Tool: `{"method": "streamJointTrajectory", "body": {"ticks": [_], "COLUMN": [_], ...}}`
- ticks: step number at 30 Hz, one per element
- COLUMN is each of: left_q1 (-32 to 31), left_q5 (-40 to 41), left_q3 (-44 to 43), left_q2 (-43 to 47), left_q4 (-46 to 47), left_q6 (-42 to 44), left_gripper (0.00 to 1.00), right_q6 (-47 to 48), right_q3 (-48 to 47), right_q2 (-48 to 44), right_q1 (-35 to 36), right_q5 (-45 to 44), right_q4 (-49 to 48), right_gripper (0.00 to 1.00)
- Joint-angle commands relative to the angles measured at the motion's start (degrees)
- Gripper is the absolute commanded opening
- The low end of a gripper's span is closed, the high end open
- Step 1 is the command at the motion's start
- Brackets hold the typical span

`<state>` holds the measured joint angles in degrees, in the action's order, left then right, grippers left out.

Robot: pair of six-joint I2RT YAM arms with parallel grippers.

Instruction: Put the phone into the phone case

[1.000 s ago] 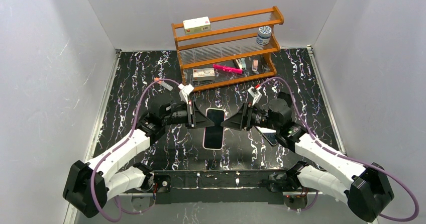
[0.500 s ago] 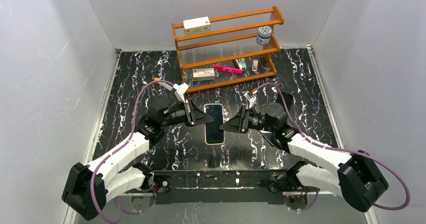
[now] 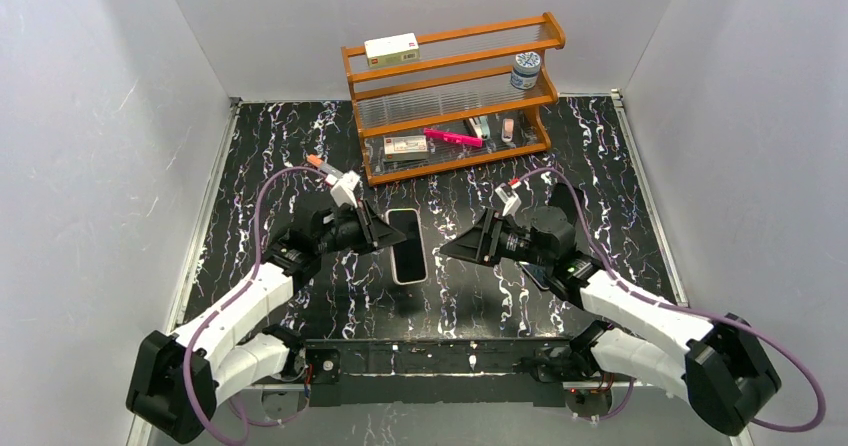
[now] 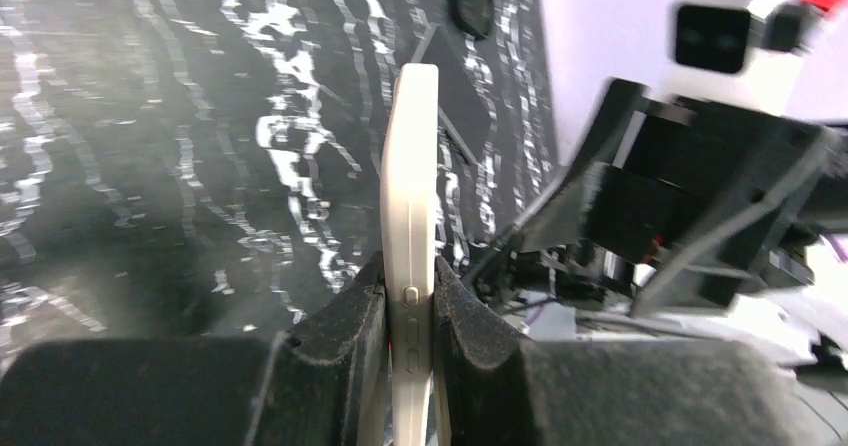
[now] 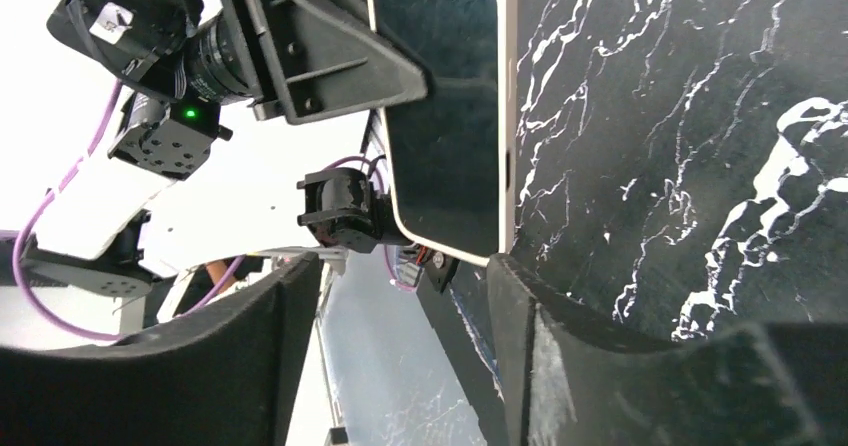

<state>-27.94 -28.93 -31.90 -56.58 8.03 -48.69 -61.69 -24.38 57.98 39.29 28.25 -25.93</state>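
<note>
My left gripper [image 3: 385, 234] is shut on a phone-shaped slab [image 3: 407, 246] with a glossy dark face and a thick pale pinkish rim, and holds it above the table. In the left wrist view the slab [image 4: 412, 166] stands edge-on between the pads [image 4: 410, 306], its side buttons showing. My right gripper [image 3: 450, 249] is open and empty, just right of the slab. Its wrist view shows the slab [image 5: 450, 116] ahead of the open jaws [image 5: 400, 306]. The phone [image 3: 540, 274], dark with a thin pale rim, lies partly hidden under my right arm. The matte black phone case [image 3: 562, 202] lies behind that arm.
A wooden rack [image 3: 450, 96] stands at the back with a white box, a jar, a pink pen and small items on its shelves. Grey walls close the table on the left, right and back. The table top [image 3: 270, 166] is black marble-patterned.
The left gripper has carried the slab to the left and tilted it. The right gripper, at the slab's right edge before, now stands apart from it and is open.
</note>
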Motion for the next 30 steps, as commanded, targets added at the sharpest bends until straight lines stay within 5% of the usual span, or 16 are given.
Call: {"method": "streamJointTrajectory", "body": {"ticks": [1,6,16,24,30], "left_q1": [4.7,12.7,33.7,36.1,37.2], "left_q5": [3.0,2.7,-4.0,-4.4,-0.4], "left_q3": [-3.9,-4.5,-4.4,-0.1,-1.1], "left_q2": [0.0,-2.9,-12.0,-18.9,-21.8], "left_q4": [-6.4,-9.0,-8.6,1.9,-4.4], "left_q6": [4.1,5.9,8.1,4.0,7.8], "left_gripper": [0.0,0.0,0.0,0.0,0.04], "right_q6": [3.7,5.3,9.6,10.6,11.2], "right_q3": [-3.2,-4.8,-7.2,-7.3,-7.2], "right_q2": [-4.3,-6.8,-12.2,-12.7,-13.3], "right_q1": [0.1,0.1,0.0,0.0,0.0], "right_q5": [-5.9,-8.4,-14.1,-14.0,-14.5], "right_q4": [8.8,15.7,25.8,28.4,29.9], "right_gripper": [0.73,0.99,0.99,0.99,0.99]}}
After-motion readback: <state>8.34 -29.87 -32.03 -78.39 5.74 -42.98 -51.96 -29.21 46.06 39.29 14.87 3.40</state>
